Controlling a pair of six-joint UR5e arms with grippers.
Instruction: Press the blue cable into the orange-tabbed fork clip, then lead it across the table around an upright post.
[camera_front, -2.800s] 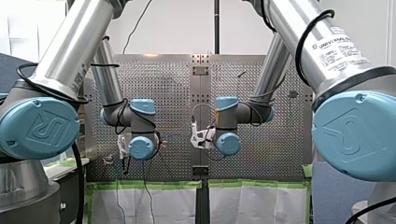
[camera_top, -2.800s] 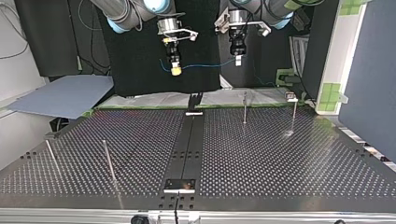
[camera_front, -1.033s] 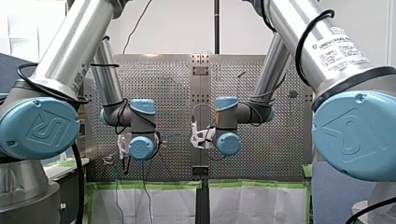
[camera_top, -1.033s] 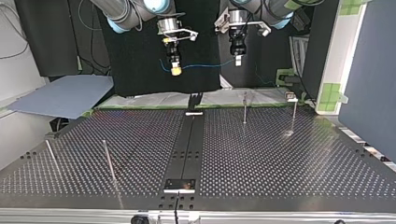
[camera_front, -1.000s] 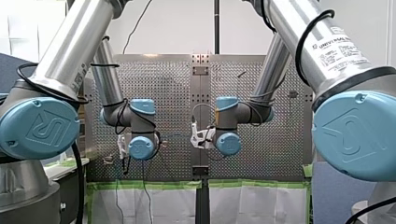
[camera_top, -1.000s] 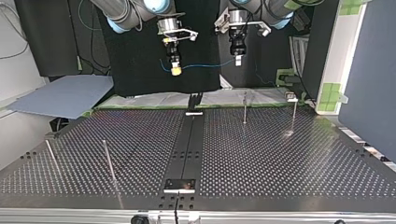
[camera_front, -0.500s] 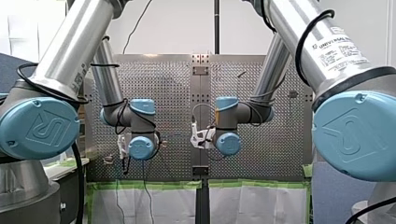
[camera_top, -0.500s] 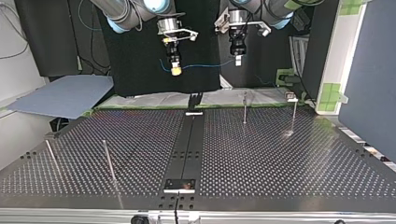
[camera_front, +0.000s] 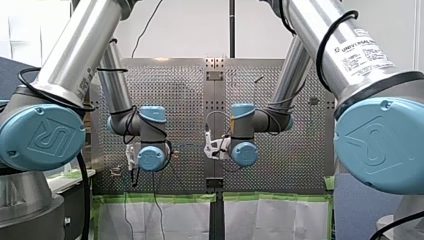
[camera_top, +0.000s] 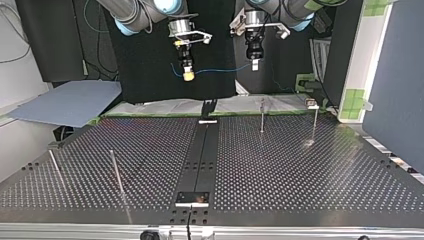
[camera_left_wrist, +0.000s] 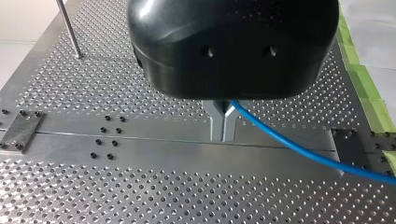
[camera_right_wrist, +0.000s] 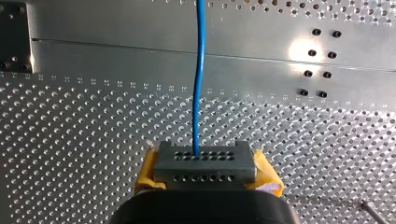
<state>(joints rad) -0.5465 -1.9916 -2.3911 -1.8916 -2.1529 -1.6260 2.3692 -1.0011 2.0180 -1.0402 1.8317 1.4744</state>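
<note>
In the top view both grippers hang high above the table's far edge with the thin blue cable (camera_top: 220, 70) stretched between them. My right gripper (camera_top: 188, 75), with yellow pads, is at that view's left; my left gripper (camera_top: 254, 64) is at its right. In the left wrist view the metal fingers of my left gripper (camera_left_wrist: 223, 125) are shut on the blue cable (camera_left_wrist: 299, 149), which runs off to one side. In the right wrist view my right gripper (camera_right_wrist: 204, 163) is shut on the cable (camera_right_wrist: 200, 70), which leads straight ahead. I cannot make out an orange tab.
Thin upright posts (camera_top: 261, 116) (camera_top: 314, 122) stand near the far right of the perforated table (camera_top: 300, 170) in the top view, two more (camera_top: 116, 172) (camera_top: 56, 167) lean at the near left. A dark rail (camera_top: 202, 150) runs down the middle, a black fork-like part (camera_top: 208, 107) at its far end.
</note>
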